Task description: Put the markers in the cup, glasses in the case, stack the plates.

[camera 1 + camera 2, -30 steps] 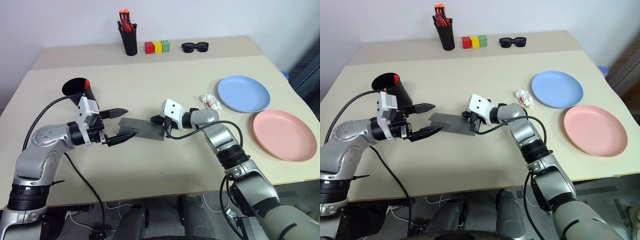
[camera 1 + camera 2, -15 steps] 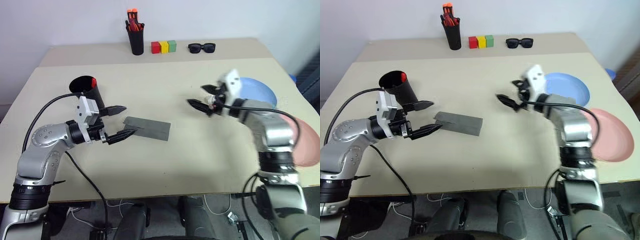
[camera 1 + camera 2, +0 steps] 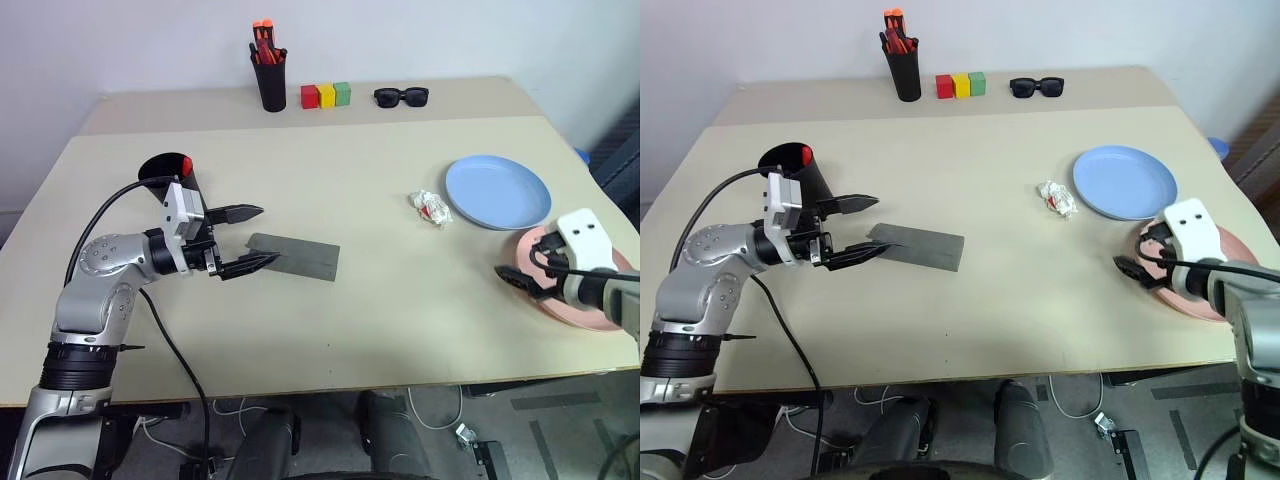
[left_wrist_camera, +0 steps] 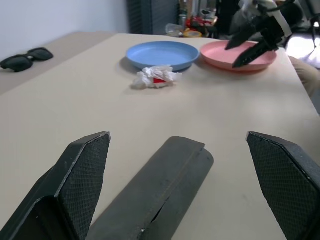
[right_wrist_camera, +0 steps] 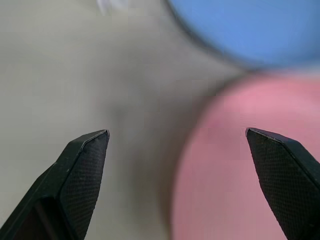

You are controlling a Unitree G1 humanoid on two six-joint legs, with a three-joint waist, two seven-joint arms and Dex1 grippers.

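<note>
The grey case (image 3: 296, 257) lies flat and shut at mid-table. My left gripper (image 3: 266, 236) is open at the case's left end, and that end of the case (image 4: 161, 197) lies below the raised fingers. Just behind that hand stands the black cup (image 3: 168, 176), with a marker's red cap (image 3: 183, 163) showing at its rim. My right gripper (image 3: 520, 258) hangs open over the near-left rim of the pink plate (image 3: 592, 308), holding nothing. The blue plate (image 3: 497, 190) rests just beyond the pink one. The glasses are at the back of the table.
A crumpled white wrapper (image 3: 430, 207) lies left of the blue plate. Along the back stand a black pen holder (image 3: 269, 82) with orange-topped pens, three coloured blocks (image 3: 326, 95) and black sunglasses (image 3: 401, 96). The table's right edge runs close past the plates.
My right gripper let go of the case's right end, opened and swung far right to the pink plate. The left gripper stayed open by the case.
</note>
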